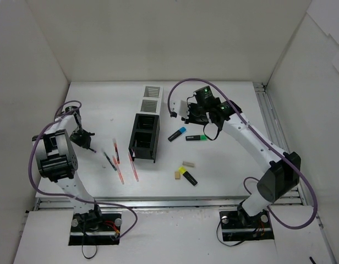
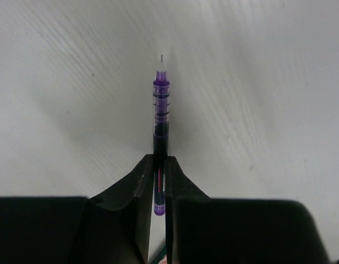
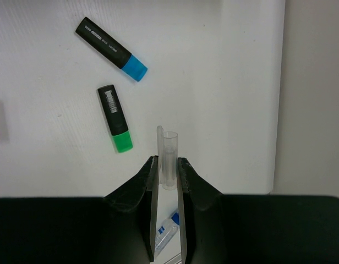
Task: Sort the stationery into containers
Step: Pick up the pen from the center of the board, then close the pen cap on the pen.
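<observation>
We log the left gripper clamped on a slim translucent purple pen, tip at 12 o'clock. The right gripper pinches a clear tube; the table is matte white.

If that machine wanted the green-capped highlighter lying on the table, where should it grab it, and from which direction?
Grip the green-capped highlighter around the middle of its black barrel, coming straight down from above and closing across its narrow width. It lies flat on the table, and the barrel's long sides look straight, parallel and unobstructed. The blue-capped highlighter lies apart from it.
</observation>
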